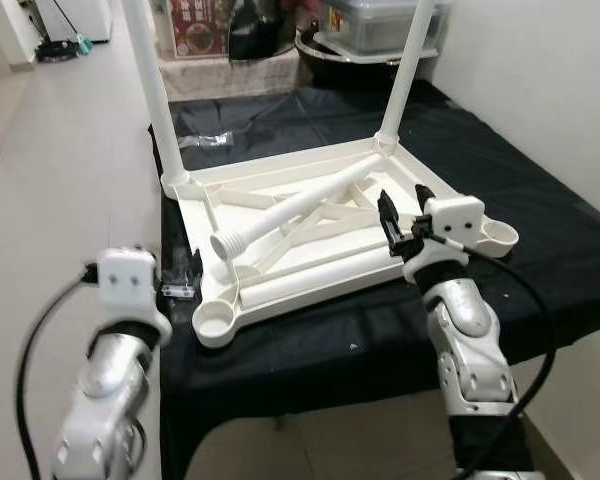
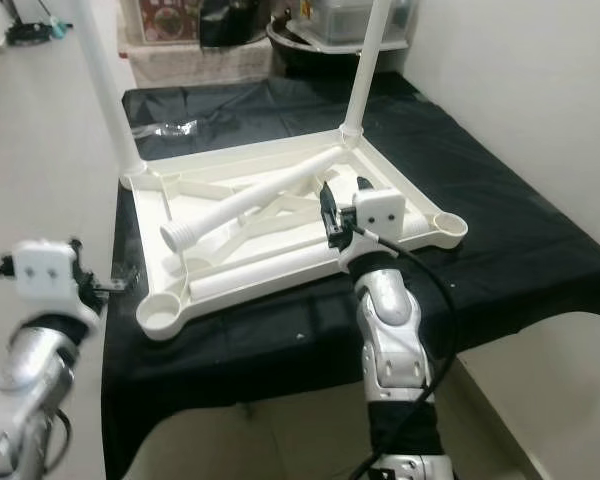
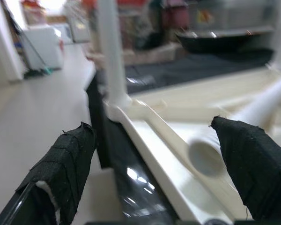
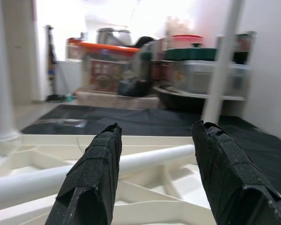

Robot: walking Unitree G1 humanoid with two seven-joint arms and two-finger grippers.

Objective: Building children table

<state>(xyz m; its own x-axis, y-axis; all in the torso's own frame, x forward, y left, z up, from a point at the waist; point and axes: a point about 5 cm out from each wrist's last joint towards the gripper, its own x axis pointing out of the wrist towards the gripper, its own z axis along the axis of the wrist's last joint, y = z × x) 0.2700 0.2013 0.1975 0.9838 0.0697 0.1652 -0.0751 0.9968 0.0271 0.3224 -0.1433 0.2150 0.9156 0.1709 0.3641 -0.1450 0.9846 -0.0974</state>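
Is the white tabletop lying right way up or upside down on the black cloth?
Upside down. The tabletop shows its ribbed underside; two legs stand screwed into the far corners, and the near corner socket is empty.

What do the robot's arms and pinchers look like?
Both arms are shiny silver with rounded segments. Each wrist has a white boxy block with small screw holes, and a black cable loops from it. The left end effector and right end effector each have two long black fingers wrapped in rough black tape.

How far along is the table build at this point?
Two legs stand screwed into the far corners of the upturned tabletop. Two loose legs lie inside it, and the near corner sockets are empty. The right gripper, open, hovers over the loose legs; the left gripper is open beside the tabletop.
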